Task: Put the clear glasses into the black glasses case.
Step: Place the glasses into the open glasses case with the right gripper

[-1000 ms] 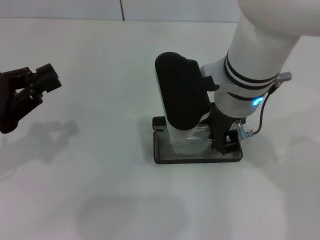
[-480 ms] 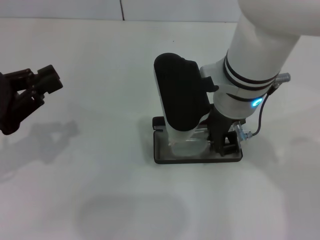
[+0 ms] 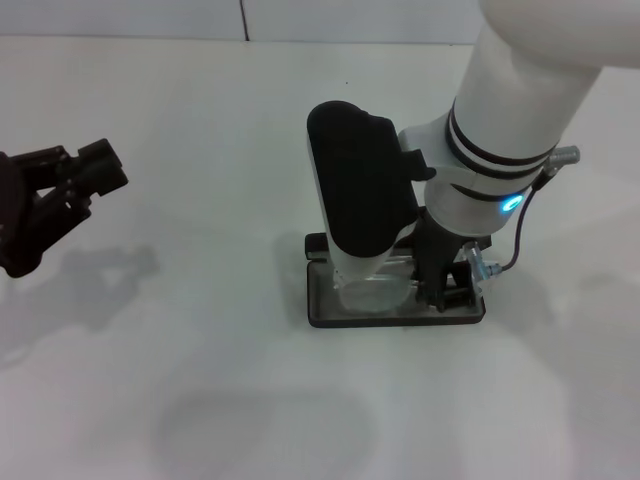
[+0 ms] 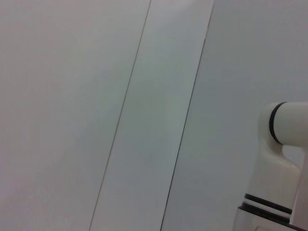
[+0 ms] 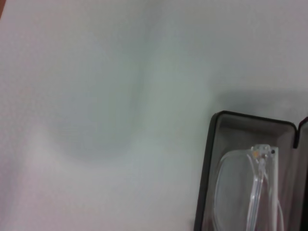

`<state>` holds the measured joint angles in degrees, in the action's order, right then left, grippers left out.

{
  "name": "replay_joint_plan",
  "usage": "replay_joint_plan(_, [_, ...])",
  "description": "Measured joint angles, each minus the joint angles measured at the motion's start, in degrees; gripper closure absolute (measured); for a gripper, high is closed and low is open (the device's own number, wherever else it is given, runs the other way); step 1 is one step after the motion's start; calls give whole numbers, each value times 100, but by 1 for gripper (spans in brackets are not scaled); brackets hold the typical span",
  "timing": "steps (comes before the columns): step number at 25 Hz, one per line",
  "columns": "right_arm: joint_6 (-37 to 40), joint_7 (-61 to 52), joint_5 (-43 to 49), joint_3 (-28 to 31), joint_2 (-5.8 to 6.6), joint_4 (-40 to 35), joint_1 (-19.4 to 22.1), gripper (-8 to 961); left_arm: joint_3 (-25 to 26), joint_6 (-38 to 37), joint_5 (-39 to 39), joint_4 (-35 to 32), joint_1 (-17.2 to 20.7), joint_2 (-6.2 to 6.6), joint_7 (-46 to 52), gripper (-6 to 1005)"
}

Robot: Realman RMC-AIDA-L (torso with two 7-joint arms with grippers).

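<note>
While a plain white table (image 3: 180,380) fills nearly all of the head view, a pale wall with one dark vertical seam (image 3: 243,20) runs along its far edge. Near the table's middle, the right gripper (image 3: 440,290) reaches down into the open black glasses case (image 3: 395,318), where it holds the clear glasses (image 5: 240,192); whether its fingers are parted or closed cannot be told. At the left edge, the left gripper (image 3: 75,180) hovers, fingers nearly closed, holding nothing.

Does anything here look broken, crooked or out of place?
Nothing stands out. The right gripper holds the clear glasses inside the open black glasses case; the left gripper hangs off to the side.
</note>
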<state>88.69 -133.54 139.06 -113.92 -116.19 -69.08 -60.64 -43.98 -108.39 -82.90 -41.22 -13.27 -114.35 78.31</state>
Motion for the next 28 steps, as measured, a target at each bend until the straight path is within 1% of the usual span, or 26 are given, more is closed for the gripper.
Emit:
replay_joint_plan(21, [-119, -71, 2, 18, 0, 77, 3, 856, -17, -24, -7, 4, 26, -16, -15, 796])
replay_joint_plan(26, [-126, -81, 35, 8, 0, 76, 6, 827, -11, -24, -6, 7, 33, -17, -17, 794])
replay_joint_plan(28, [-130, -84, 44, 5, 0, 67, 7, 791, -8, -24, -6, 8, 37, -17, -18, 793])
